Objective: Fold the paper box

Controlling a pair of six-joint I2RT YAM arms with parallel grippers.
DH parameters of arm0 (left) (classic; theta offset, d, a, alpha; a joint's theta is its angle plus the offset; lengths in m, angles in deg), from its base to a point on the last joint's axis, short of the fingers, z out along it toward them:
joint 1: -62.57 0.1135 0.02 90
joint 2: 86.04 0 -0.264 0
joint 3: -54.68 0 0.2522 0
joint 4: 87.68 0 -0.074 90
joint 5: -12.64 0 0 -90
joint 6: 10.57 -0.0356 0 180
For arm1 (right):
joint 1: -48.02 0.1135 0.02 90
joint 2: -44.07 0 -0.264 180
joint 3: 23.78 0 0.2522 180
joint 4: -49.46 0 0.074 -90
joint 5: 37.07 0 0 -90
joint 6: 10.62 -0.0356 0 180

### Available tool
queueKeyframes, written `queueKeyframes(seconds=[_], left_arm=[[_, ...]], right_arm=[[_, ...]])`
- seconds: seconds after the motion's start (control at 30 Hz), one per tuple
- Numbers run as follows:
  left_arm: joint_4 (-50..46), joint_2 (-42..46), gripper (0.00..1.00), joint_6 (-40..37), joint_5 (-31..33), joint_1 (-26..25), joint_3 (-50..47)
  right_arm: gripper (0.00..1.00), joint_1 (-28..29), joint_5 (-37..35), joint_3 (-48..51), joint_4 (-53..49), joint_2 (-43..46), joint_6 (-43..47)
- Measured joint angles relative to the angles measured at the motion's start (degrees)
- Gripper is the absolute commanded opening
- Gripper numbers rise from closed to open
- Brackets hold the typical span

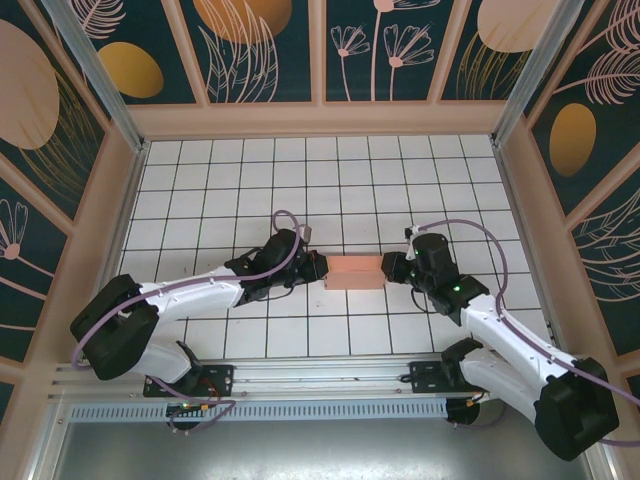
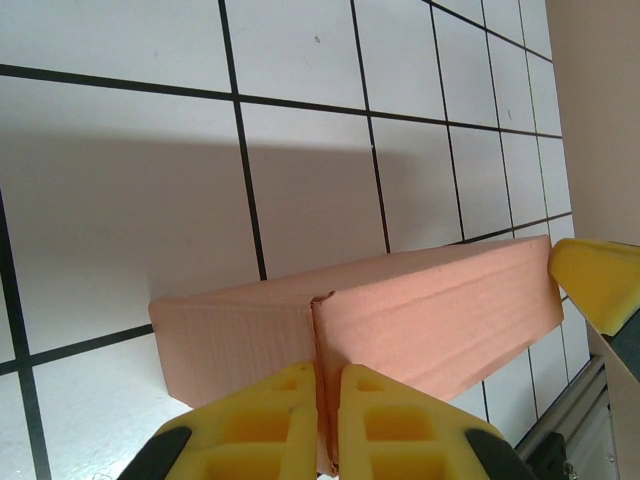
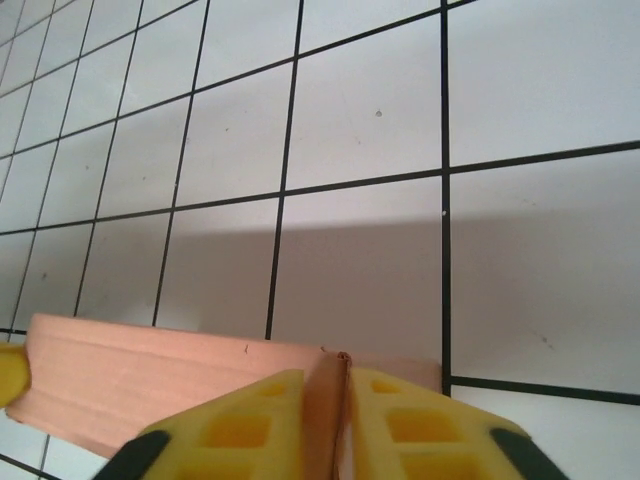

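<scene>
Your left pincer (image 2: 327, 385) was clamped nearly closed on a thin card seam at one end of the paper box (image 1: 354, 271), while your right pincer (image 3: 345, 385) pinched the opposite end's flap with its jaws a little wider. The box lay directly between them on the white tiled worktop (image 1: 250, 180).

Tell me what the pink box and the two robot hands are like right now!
paper box: folded up into a box shape, pinched at both ends between the two grippers.
left gripper: shut, its yellow fingers squeezing a thin edge of card at the box's left end.
right gripper: still closing, its yellow fingers squeezing a thin edge of card at the box's right end.
</scene>
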Motion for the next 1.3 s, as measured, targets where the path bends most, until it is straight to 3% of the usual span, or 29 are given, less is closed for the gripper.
queueKeyframes(seconds=[0.03,0.1,0.2,0.23,0.33,0.4,0.63,0.87,1.17,1.3], left_arm=[[0.0,0.0,0.11,0.0,0.0,0.0,0.1],[-0.1,-0.1,0.14,-0.2,0.0,0.0,0.3],[-0.8,-0.5,0.17,-0.9,-0.2,0.0,1.0],[-1.4,-0.6,0.18,-1.1,-0.2,0.0,1.5],[-3.7,-0.9,0.24,-1.9,-0.2,0.0,2.9],[-5.9,-1.4,0.29,-2.6,0.1,0.0,4.4],[-14.6,-5.4,0.54,-5.5,1.8,-0.1,11.9],[-18.3,-5.3,0.72,-7.8,3.9,0.7,14.8],[-16.9,7.8,0.94,-10.7,8.8,8.8,7.6],[-17.7,12.4,0.98,-12.1,11.5,11.0,5.7]], right_arm=[[0.12,-0.1,0.0,0.0,-0.2,0.2,0.3],[0.00,-0.2,0.0,0.0,-0.3,0.5,0.3],[0.00,-0.3,0.0,-0.2,-0.6,0.7,0.9],[0.03,-0.3,0.0,-0.3,-0.8,0.7,1.0],[0.49,-0.5,-0.2,-1.0,-2.0,0.7,1.8],[0.59,-0.5,-0.3,-1.4,-3.1,0.7,2.5],[0.70,-0.5,-0.5,-5.0,-4.9,0.7,8.1],[0.78,-0.5,1.2,-9.6,-5.4,0.7,18.7],[0.92,-0.4,12.9,-14.0,-7.7,-3.2,37.2],[0.97,1.2,16.6,-17.2,-10.2,-8.3,47.4]])
